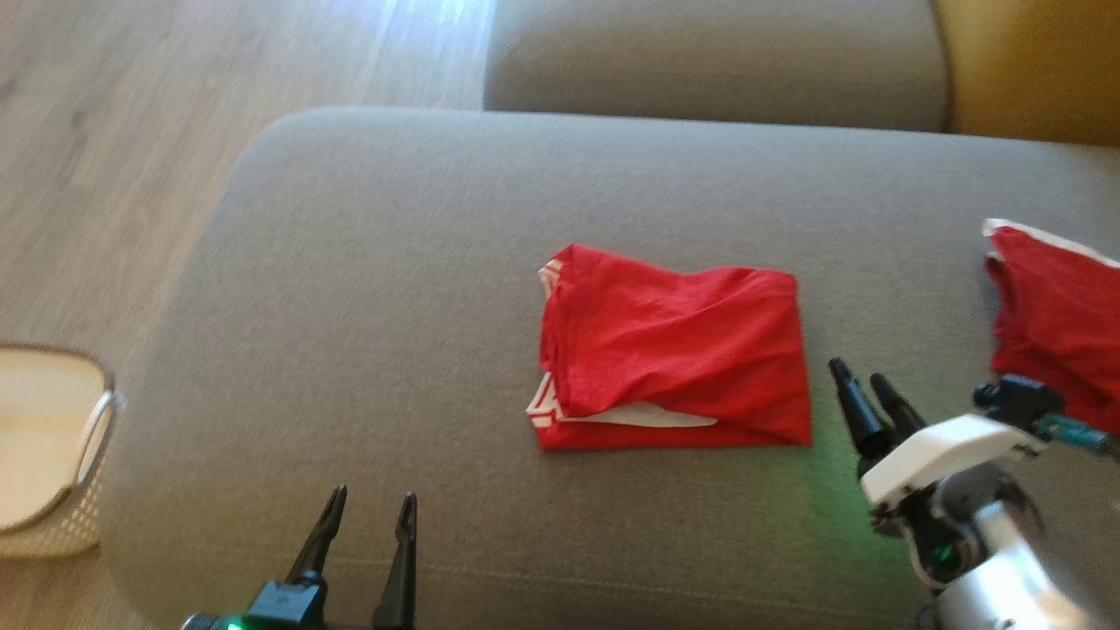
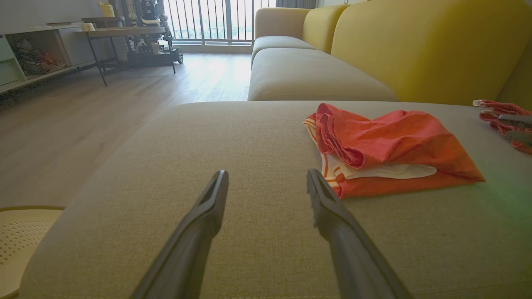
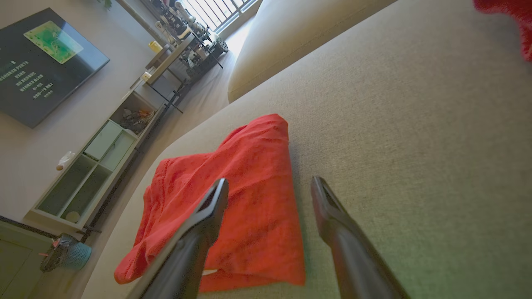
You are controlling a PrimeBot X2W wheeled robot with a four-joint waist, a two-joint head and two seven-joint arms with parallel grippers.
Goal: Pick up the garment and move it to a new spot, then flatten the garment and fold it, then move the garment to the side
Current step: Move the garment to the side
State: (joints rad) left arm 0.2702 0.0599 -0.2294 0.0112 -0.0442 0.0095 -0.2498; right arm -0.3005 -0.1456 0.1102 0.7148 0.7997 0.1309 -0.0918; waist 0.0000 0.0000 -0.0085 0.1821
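Head view: the folded red garment (image 1: 669,350), white-striped trim showing at its left edge, lies flat near the middle of a grey sofa cushion (image 1: 394,289). The left fingers (image 1: 405,534) rise from the bottom edge, pointing straight up the view, low over the cushion's near side and well apart from the garment. They stand wide apart and hold nothing. The right arm comes in from the lower right corner, its white wrist (image 1: 949,446) angled up and to the left. The right fingers (image 1: 856,404) point at a slant just beside the garment's lower right corner. In the right wrist view they are spread wide and empty, one finger over the red cloth and the other over bare cushion. I cannot tell whether either one touches. A second red cloth (image 1: 1059,324) lies at the cushion's right edge. A pale basket (image 1: 52,446) sits on the floor (image 1: 105,131) to the left.
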